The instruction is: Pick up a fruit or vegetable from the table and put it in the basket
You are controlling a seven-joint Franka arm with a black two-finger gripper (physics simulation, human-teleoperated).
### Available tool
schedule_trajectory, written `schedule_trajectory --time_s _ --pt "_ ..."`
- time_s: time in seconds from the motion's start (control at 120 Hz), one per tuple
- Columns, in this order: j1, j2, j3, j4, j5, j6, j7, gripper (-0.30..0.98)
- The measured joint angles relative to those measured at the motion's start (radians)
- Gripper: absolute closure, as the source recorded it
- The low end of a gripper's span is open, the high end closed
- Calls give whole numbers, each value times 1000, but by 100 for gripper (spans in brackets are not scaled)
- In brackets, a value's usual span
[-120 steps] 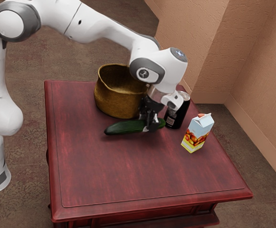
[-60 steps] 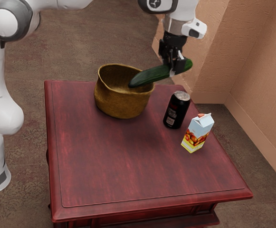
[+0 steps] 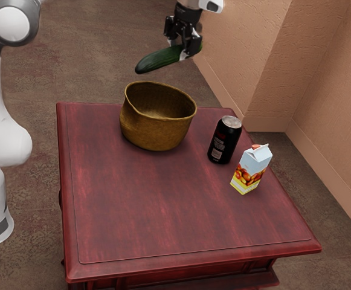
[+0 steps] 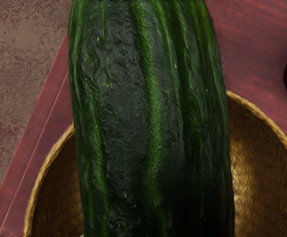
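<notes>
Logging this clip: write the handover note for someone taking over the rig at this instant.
Gripper: shut on the cucumber, nearer one end, held in the air at a tilt.
Basket: upright on the table, the cucumber above it and not in it.
Other things: black can and juice carton stand beside the basket.
Done: cucumber grasped and off the table.
Left: lower it into the basket, probably after checking its overhang against the rim, then release.
</notes>
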Motion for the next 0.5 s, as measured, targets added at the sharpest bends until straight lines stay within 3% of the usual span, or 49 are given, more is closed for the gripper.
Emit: schedule_trajectory --time_s 0.367,0.5 --pt "13 -17 54 -45 -14 -32 24 52" --pt "3 -18 59 -46 -24 -34 30 23"
